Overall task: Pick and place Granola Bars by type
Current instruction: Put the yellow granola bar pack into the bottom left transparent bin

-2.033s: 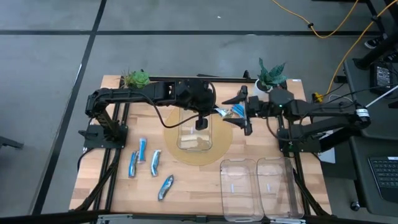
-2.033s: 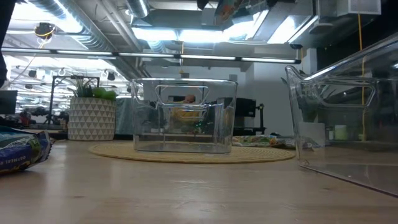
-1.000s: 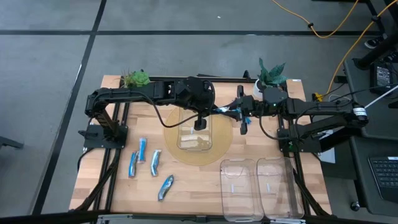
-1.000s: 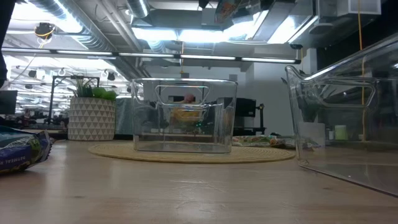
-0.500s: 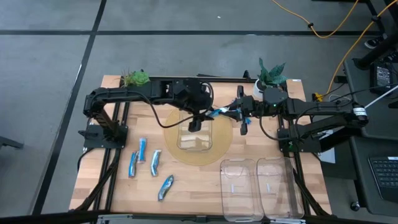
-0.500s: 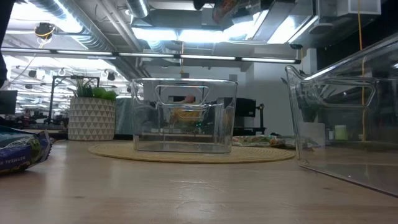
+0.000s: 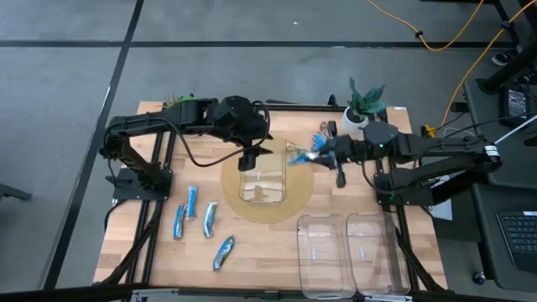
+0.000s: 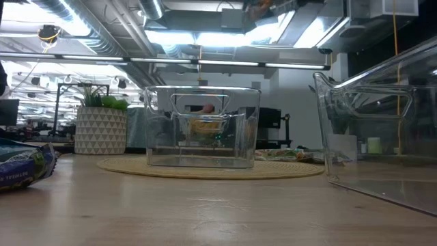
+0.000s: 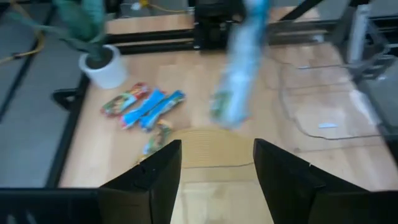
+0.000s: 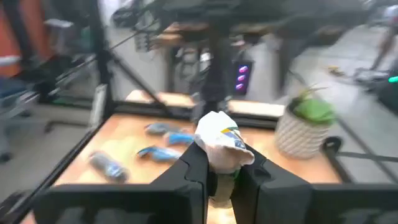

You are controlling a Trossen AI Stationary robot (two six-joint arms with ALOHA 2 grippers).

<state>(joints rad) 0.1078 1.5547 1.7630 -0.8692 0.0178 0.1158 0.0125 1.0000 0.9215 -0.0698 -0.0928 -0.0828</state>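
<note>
The right gripper (image 10: 217, 180) is closed on a multicoloured granola bar (image 10: 221, 149), held above the table just to the right of the clear bin (image 7: 262, 178) on the round woven mat (image 7: 298, 201). The left gripper (image 9: 214, 171) hangs over the far left edge of that bin, its fingers (image 9: 155, 180) half open and holding nothing. The bin is empty. Left of the bin, four blue-and-silver bars (image 7: 192, 201) lie on the wooden table (image 7: 260, 252). Three more bars (image 9: 140, 106) lie beyond the bin near a white plant pot (image 9: 106, 68). Two empty clear bins (image 7: 348, 252) sit nearer the table's front edge, right of the mat.
</note>
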